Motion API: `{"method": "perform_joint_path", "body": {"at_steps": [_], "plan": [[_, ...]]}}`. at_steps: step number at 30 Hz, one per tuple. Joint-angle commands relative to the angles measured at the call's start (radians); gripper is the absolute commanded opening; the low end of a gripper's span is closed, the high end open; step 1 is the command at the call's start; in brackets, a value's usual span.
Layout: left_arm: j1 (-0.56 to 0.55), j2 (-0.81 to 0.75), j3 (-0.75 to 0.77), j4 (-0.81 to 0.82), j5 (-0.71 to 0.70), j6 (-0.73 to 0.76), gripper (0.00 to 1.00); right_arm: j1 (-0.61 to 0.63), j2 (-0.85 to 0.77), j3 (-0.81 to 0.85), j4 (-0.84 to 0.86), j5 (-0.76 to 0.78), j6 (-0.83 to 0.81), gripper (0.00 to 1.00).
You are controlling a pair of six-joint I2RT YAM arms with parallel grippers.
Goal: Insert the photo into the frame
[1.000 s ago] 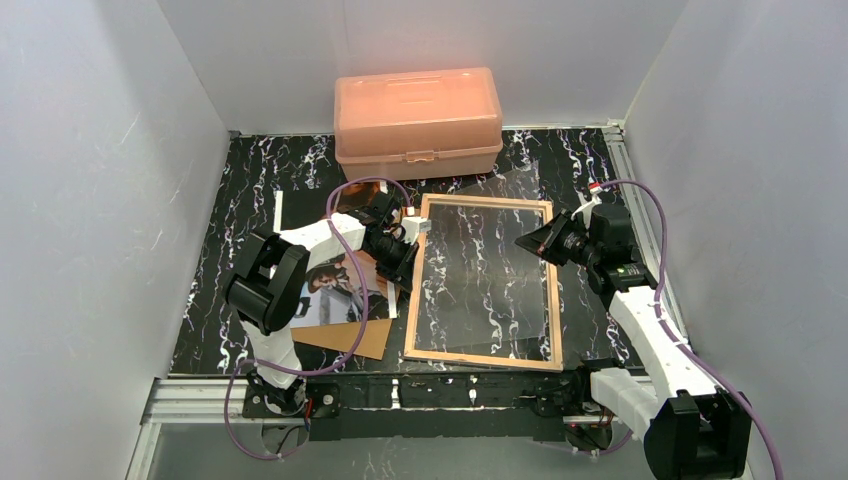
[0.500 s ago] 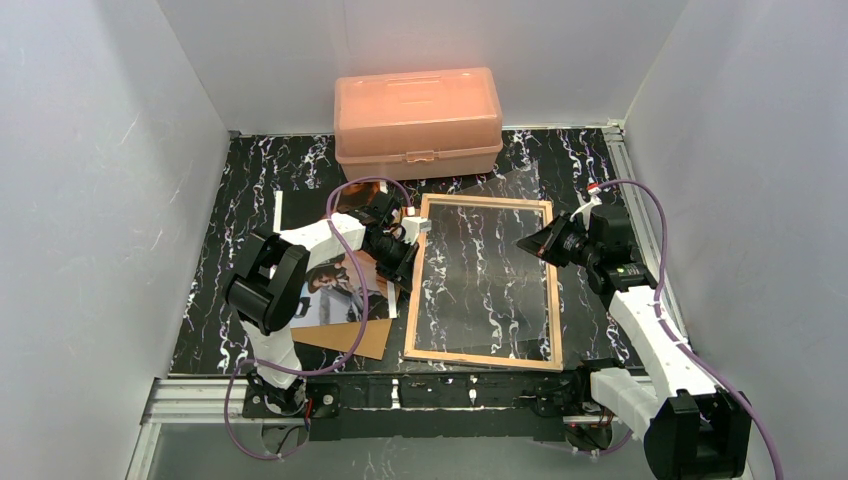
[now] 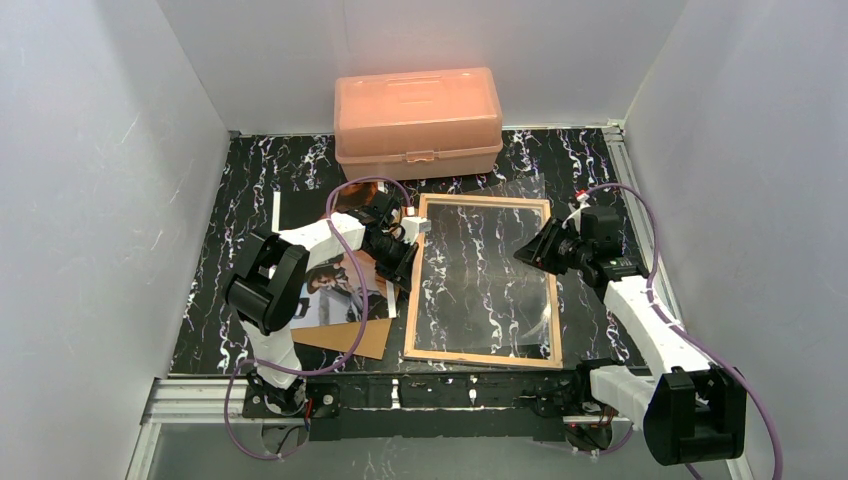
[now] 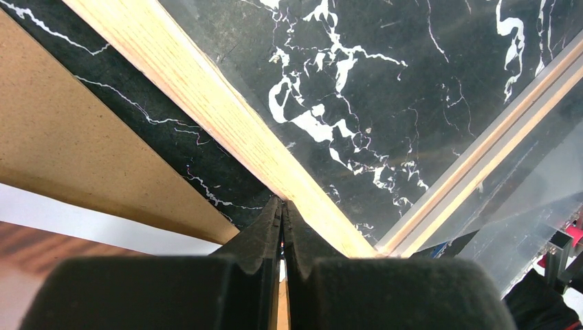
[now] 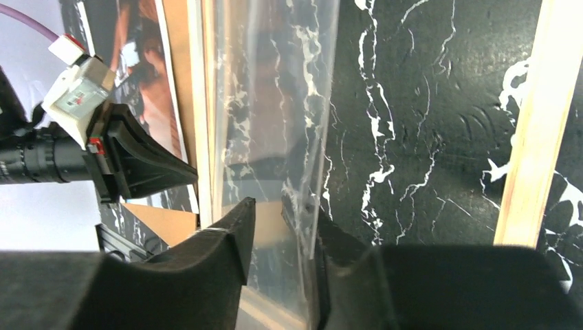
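The frame (image 3: 412, 290) lies tan wood side up in the middle of the table. A clear sheet (image 3: 480, 280) lies across its opening. My left gripper (image 3: 410, 268) is shut, and its tips (image 4: 282, 203) press on the frame's left rail (image 4: 206, 103). The photo (image 3: 335, 285) lies face up to the left of the frame, partly under the left arm. My right gripper (image 3: 525, 252) hangs over the frame's right side. Its jaws (image 5: 280, 206) are open, and the edge of the clear sheet (image 5: 275, 103) stands between them, leaning on the right finger (image 5: 330, 240).
A brown backing board (image 3: 345, 338) lies under the photo, reaching toward the near edge. An orange plastic box (image 3: 418, 120) stands at the back, close to the frame's far rail. White walls close in on the left, right and back sides.
My right gripper has opened and come down around the edge of the clear sheet. The left gripper has stayed shut on the frame's left rail.
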Motion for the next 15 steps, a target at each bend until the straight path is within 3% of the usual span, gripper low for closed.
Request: {"method": "perform_joint_path", "body": {"at_steps": [1,15], "plan": [[-0.005,-0.031,0.023,-0.011,0.012,0.014,0.0,0.013,0.004,0.018,-0.056,-0.002,-0.057,0.43],[0.0,-0.029,0.023,-0.012,0.019,0.011,0.0,0.057,0.11,0.098,-0.14,0.054,-0.145,0.75]]}}
